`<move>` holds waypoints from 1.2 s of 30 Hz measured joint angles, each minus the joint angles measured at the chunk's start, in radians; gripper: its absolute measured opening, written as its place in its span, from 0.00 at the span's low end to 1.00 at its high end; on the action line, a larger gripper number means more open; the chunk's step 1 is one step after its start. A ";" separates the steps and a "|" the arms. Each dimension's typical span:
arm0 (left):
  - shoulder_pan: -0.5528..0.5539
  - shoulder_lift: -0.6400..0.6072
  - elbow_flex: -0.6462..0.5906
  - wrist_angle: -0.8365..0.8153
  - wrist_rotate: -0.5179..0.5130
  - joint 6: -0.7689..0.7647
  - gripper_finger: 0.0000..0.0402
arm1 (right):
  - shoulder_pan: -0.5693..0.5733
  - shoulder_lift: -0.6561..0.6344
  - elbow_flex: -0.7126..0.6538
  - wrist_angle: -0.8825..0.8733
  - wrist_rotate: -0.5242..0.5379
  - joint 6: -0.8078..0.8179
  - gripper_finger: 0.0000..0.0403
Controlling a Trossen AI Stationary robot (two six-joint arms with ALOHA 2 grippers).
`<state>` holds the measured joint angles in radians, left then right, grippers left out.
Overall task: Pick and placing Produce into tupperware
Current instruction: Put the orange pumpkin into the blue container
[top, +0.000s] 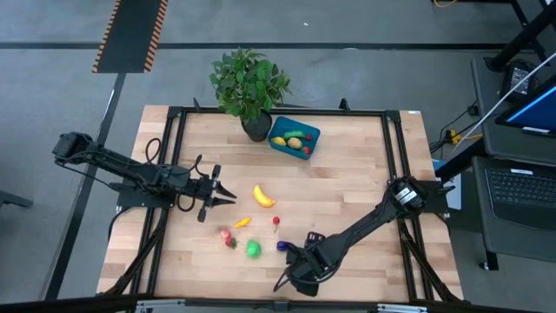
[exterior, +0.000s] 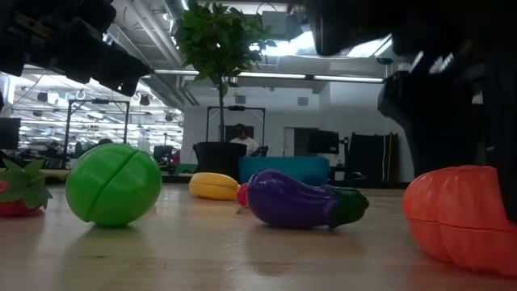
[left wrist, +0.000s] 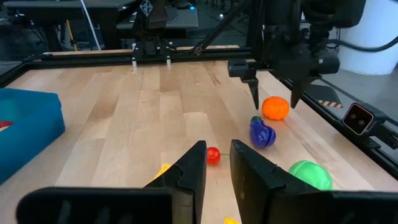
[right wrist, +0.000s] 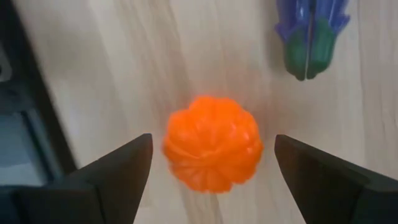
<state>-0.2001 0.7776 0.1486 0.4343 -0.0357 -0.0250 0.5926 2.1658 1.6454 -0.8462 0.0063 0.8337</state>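
Orange pumpkin [right wrist: 212,151] sits centred below my right gripper [right wrist: 211,177], jaws wide and empty, so I should drop straight down and close evenly, keeping clear of the eggplant [right wrist: 309,34] just beyond.

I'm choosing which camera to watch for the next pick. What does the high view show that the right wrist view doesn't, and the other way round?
Only the high view shows the teal tupperware already holding a few pieces, the potted plant, the banana, the green piece and the left gripper over bare table. Only the right wrist view shows the orange ribbed piece lying between the right gripper's open fingers, untouched; from above the arm hides it. Both show the purple eggplant and the wooden table.
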 joint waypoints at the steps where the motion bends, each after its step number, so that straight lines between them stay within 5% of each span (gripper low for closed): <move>1: 0.000 0.000 0.000 0.000 0.000 0.000 0.17 | 0.000 0.000 -0.008 0.009 0.000 0.000 0.84; 17: 0.000 0.000 0.000 0.000 0.000 0.000 0.18 | 0.000 -0.004 -0.080 0.113 0.006 0.019 0.84; 28: 0.000 0.000 0.000 0.000 0.000 0.000 0.11 | -0.001 -0.003 -0.082 0.103 0.004 -0.005 0.63; 36: 0.000 0.000 0.000 0.000 0.000 0.001 0.07 | -0.001 -0.002 -0.082 0.107 0.011 -0.004 0.64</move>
<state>-0.1997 0.7777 0.1486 0.4345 -0.0357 -0.0242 0.5920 2.1639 1.5631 -0.7387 0.0170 0.8299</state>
